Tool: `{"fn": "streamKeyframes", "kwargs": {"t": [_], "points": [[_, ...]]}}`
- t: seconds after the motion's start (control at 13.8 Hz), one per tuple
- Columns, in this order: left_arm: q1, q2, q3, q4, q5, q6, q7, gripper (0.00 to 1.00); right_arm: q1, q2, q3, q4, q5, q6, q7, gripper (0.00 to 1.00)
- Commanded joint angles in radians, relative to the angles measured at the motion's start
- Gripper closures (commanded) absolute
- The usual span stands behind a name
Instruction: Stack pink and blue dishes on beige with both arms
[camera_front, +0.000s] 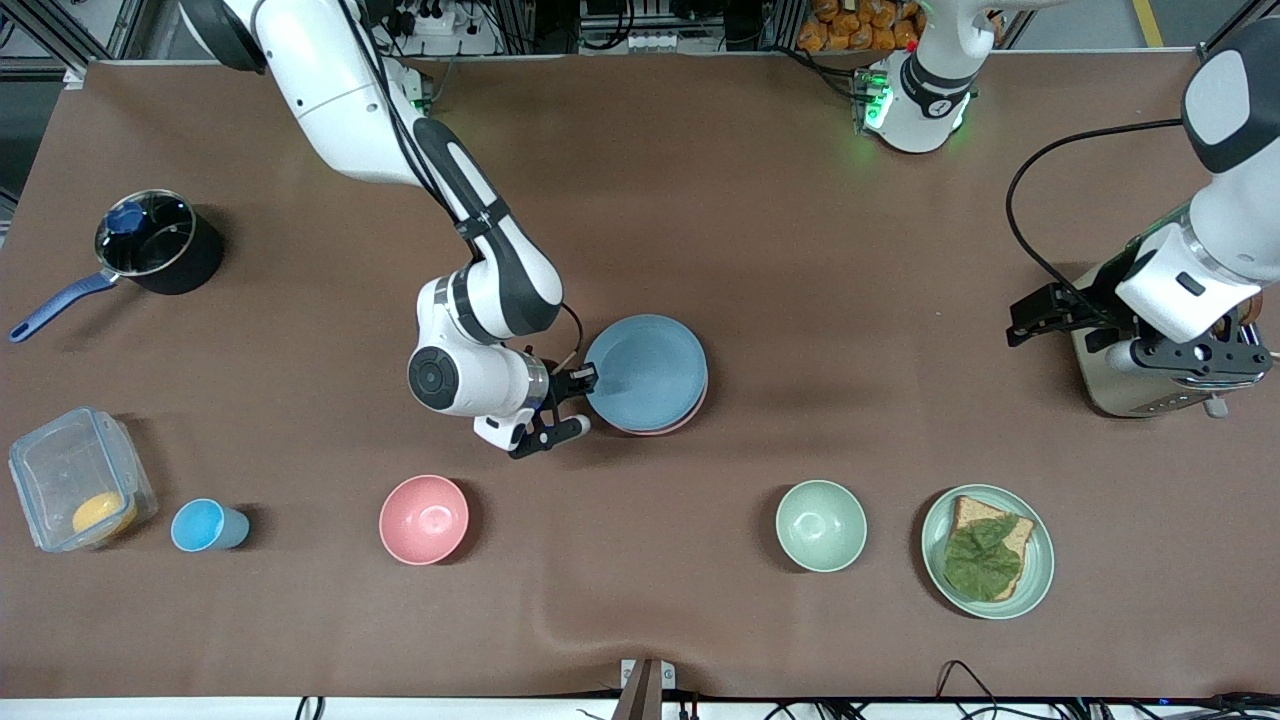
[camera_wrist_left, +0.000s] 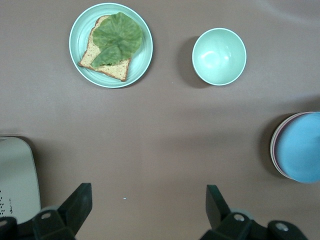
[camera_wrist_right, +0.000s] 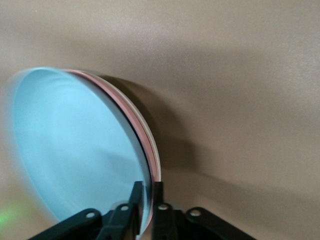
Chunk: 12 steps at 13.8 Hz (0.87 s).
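Note:
The blue plate (camera_front: 646, 370) lies on top of the stack at mid-table. The pink plate (camera_front: 672, 427) shows only as a thin rim under its nearer edge. In the right wrist view the blue plate (camera_wrist_right: 75, 145) sits over the pink rim (camera_wrist_right: 131, 111) and a thin beige rim (camera_wrist_right: 151, 137). My right gripper (camera_front: 583, 383) (camera_wrist_right: 148, 194) is shut on the blue plate's rim at the edge toward the right arm's end. My left gripper (camera_wrist_left: 147, 205) (camera_front: 1196, 366) waits open and holds nothing, up over the table by a metal appliance. It sees the stack (camera_wrist_left: 300, 147) from a distance.
A pink bowl (camera_front: 424, 518), blue cup (camera_front: 204, 525) and clear box (camera_front: 75, 492) stand near the front camera. So do a green bowl (camera_front: 821, 525) and a green plate with bread (camera_front: 987, 552). A saucepan (camera_front: 150, 245) is at the right arm's end, a metal appliance (camera_front: 1120, 385) at the left arm's end.

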<state>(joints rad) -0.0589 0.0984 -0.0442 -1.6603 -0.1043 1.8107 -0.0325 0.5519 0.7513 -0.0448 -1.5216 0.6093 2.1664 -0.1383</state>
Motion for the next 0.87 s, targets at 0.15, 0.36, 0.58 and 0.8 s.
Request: {"fn": "streamKeyframes", "kwargs": {"t": [0.15,0.36,0.58,0.8], "points": [[-0.041,-0.026,0.044,-0.033,-0.011,0.022,-0.009,0.00,0.002,0.011,-0.009,0.055,0.026,-0.014,0.026,0.00],[-0.044,0.012,0.043,0.011,-0.011,0.021,-0.013,0.00,-0.016,-0.007,-0.017,0.072,0.023,-0.057,0.025,0.00],[-0.047,0.014,0.043,0.016,-0.011,0.019,-0.014,0.00,-0.108,-0.035,-0.027,0.089,0.007,-0.228,0.022,0.00],[-0.042,0.014,0.043,0.017,-0.011,0.016,-0.007,0.00,-0.181,-0.084,-0.127,0.095,-0.061,-0.452,0.011,0.00]]}}
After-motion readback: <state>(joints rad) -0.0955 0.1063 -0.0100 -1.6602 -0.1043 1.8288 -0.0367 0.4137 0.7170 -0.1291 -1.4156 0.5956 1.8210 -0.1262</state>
